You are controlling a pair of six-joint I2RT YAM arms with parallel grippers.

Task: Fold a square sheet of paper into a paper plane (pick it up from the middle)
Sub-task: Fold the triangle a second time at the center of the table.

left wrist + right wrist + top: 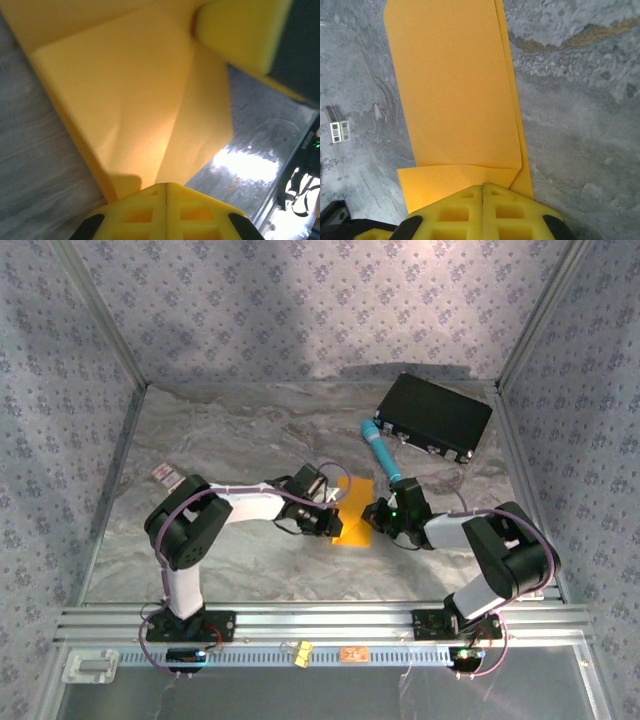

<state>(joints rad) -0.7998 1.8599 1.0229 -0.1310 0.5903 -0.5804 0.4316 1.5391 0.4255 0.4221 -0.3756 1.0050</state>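
Observation:
The square sheet of paper [352, 525] is bright orange-yellow and lies partly folded on the marble table between the two arms. In the right wrist view the paper [455, 90] lies flat, with a flap folded across its near end. My right gripper [483, 185] is shut, tips down on that flap. In the left wrist view a crease in the paper [125, 100] runs straight to the closed seam of my left gripper [166, 184]. I cannot tell whether paper is pinched there. From above, the left gripper [333, 518] is at the sheet's left edge and the right gripper [378, 514] at its right edge.
A teal pen-like cylinder [380, 450] lies just behind the right gripper, and a black box [435, 415] sits at the back right. A small white-and-red card [165, 474] lies at the left. Patterned walls close in the table on three sides.

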